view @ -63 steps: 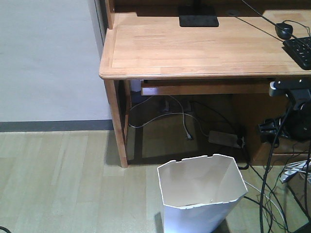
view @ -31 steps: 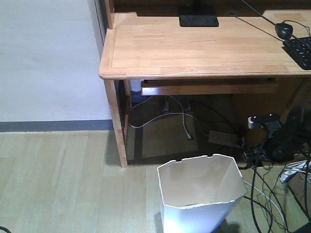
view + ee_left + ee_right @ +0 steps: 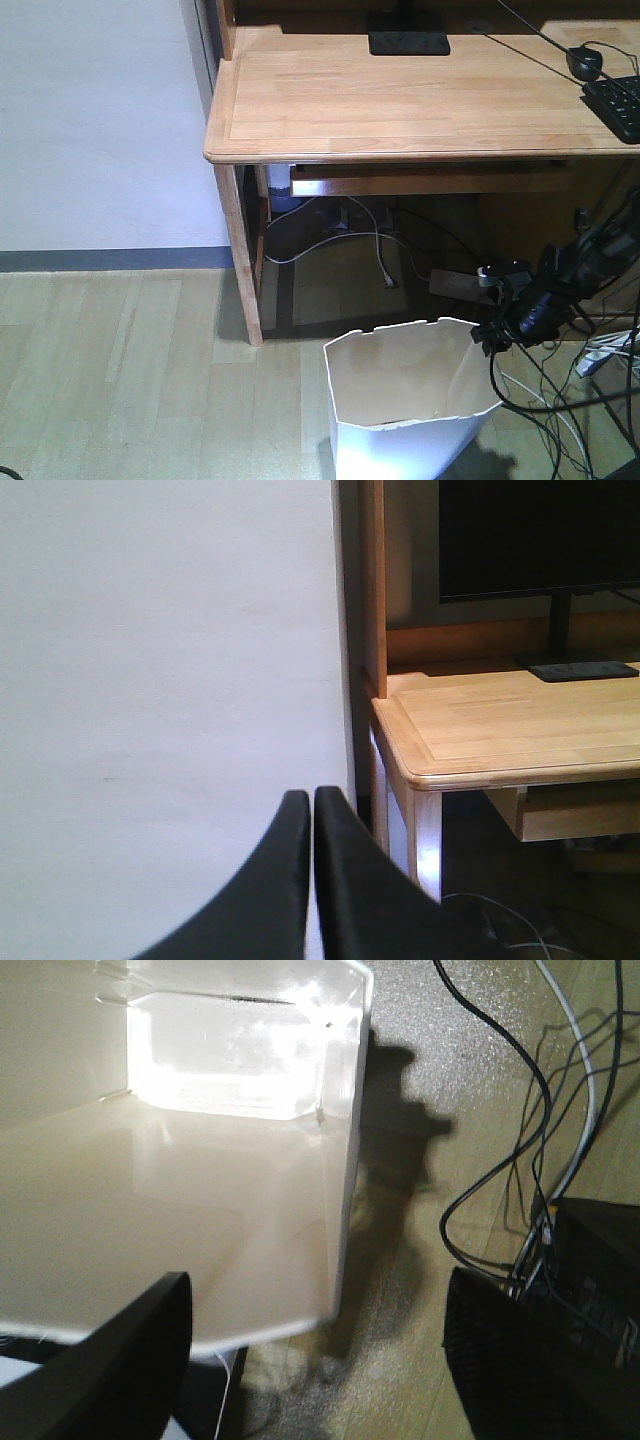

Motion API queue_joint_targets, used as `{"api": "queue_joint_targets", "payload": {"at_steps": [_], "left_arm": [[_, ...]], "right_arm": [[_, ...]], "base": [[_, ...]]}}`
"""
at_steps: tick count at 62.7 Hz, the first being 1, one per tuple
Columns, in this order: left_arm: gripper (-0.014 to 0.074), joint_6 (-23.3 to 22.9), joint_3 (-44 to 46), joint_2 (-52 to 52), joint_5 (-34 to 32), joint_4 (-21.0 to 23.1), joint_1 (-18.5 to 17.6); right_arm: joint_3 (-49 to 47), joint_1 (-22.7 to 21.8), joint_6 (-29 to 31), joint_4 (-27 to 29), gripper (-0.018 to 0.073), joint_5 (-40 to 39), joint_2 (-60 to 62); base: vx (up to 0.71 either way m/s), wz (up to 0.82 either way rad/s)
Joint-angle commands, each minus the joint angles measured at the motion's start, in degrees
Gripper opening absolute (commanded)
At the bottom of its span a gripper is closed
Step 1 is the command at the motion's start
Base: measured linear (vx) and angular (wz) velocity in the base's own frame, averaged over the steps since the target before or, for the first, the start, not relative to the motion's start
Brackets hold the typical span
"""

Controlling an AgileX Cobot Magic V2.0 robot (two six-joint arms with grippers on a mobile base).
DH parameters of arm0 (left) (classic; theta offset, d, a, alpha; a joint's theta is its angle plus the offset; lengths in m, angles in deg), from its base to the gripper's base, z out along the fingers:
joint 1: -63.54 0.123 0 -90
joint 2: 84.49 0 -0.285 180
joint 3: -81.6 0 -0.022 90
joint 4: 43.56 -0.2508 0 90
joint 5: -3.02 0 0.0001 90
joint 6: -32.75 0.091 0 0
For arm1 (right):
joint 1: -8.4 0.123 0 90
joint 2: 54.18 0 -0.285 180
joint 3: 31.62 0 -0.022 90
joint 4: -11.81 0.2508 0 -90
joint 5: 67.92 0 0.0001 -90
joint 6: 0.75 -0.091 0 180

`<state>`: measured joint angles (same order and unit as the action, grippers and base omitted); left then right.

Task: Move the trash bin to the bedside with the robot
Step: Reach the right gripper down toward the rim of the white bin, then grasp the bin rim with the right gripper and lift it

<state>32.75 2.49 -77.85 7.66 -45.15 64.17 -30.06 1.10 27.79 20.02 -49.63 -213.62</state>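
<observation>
Descent of right end effector (image 3: 492, 332) over the last second. Had hung high by the table (image 3: 400, 110) front edge; came down past the black cables (image 3: 560, 400) and reached the right-hand rim of the trash bin (image 3: 415, 410). Found its fingers (image 3: 120, 1360) spread in the right wrist view, one inside the cream wall and one outside, nothing pinched yet. Found left end effector (image 3: 310, 870) pressed together, raised toward the room wall (image 3: 160, 630) and table corner. Found the trash bin unmoved on the floor (image 3: 120, 380) before the table. Saw no bedside anywhere. Judged the grasp as imminent, the carry as not begun.
</observation>
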Motion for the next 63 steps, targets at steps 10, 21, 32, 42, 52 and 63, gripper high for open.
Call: {"api": "queue_joint_targets", "payload": {"at_steps": [10,21,32,42,52,63], "left_arm": [[-0.0006,-0.8,-0.7,-0.4,-4.3,0.5,-0.4],[-0.0006,-0.8,-0.7,-0.4,-4.3,0.5,-0.4],[-0.0006,-0.8,-0.7,-0.4,-4.3,0.5,-0.4],[-0.0006,-0.8,-0.7,-0.4,-4.3,0.5,-0.4],[-0.0006,-0.8,-0.7,-0.4,-4.3,0.5,-0.4],[-0.0006,-0.8,-0.7,-0.4,-4.3,0.5,-0.4]], "right_arm": [[-14.4,-0.3,2.3,-0.6,0.0494,5.6,-7.7],[-24.1,-0.3,2.1,-1.6,0.0494,9.7,-14.8],[-32.0,-0.3,1.2,-3.1,0.0491,13.5,-20.8],[-36.4,-0.3,0.2,-3.0,0.0400,16.7,-24.9],[-38.3,-0.3,0.6,-1.6,0.0030,19.3,-26.4],[-37.9,-0.3,4.4,7.0,-0.0011,19.4,-25.5]], "base": [[0.00,0.00],[0.00,0.00],[0.00,0.00],[0.00,0.00],[0.00,0.00],[0.00,0.00]]}}
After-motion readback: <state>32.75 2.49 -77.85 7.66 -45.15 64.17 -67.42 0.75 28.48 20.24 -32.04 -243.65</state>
